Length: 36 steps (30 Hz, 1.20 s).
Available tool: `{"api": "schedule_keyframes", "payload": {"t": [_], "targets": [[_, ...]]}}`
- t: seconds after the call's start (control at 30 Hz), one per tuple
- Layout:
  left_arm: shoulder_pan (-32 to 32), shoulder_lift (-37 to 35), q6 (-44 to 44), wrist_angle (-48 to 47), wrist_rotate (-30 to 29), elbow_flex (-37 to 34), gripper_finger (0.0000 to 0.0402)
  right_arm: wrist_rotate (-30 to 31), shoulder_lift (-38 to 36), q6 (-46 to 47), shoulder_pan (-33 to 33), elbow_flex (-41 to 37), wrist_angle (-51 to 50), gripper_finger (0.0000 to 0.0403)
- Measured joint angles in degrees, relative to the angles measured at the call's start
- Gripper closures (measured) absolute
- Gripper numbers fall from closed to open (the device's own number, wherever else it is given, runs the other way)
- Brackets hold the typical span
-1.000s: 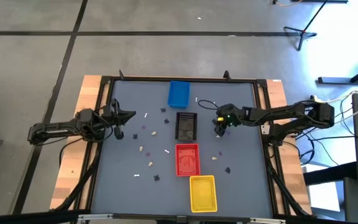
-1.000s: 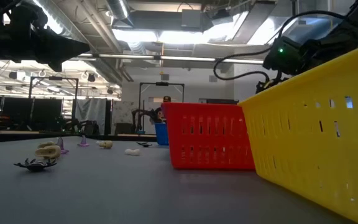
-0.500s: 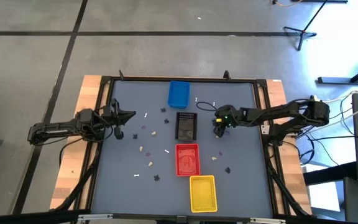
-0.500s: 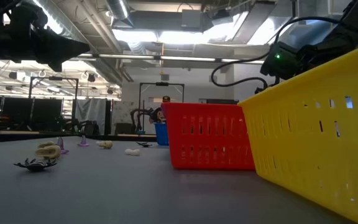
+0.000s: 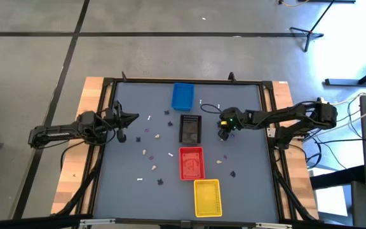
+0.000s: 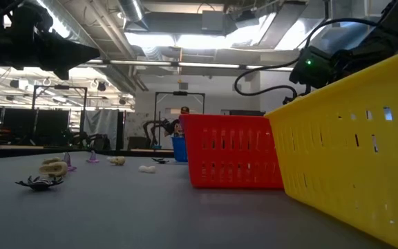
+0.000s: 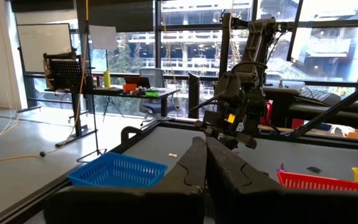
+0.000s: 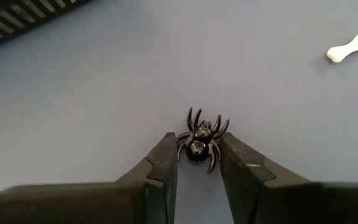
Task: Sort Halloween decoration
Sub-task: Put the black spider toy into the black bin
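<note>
Down on the grey surface point(image 5: 246, 152), the right gripper point(image 8: 197, 163) has drawn its fingers in on a small glossy black plastic spider point(image 8: 201, 139), touching its legs, beside the black slotted tray point(image 5: 190, 128). The left gripper point(image 5: 134, 117), pressed together, hasn't budged at the left edge.

Even overhead light; low view backlit by glaring ceiling lamps.

Right gripper point(image 8: 197, 158) reaches low over the worktop's right half, jaws closed around a spider; left gripper point(image 5: 134, 117) waits by the left edge, jaws closed.
</note>
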Motion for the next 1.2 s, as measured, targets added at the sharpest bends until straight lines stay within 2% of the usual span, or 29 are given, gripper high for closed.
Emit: {"api": "schedule_keyframes", "payload": {"t": [0.37, 0.77, 1.0, 1.2], "targets": [[0.0, 0.0, 0.0, 0.0, 0.0, 0.0, 0.0401, -1.9, -0.1, -0.1, 0.0, 0.8, 0.1, 0.0307], [0.0, 0.0, 0.0, 0.0, 0.0, 0.0, 0.0401, -5.0, 0.1, -6.0, 0.0, 15.9, -13.8, 0.0307], [0.0, 0.0, 0.0, 0.0, 0.0, 0.0, 0.0401, -13.2, 0.0, -6.0, 0.0, 23.8, -16.7, 0.0307], [0.0, 0.0, 0.0, 0.0, 0.0, 0.0, 0.0401, -16.5, 0.2, -6.0, 0.1, 24.9, -12.3, 0.0307]]}}
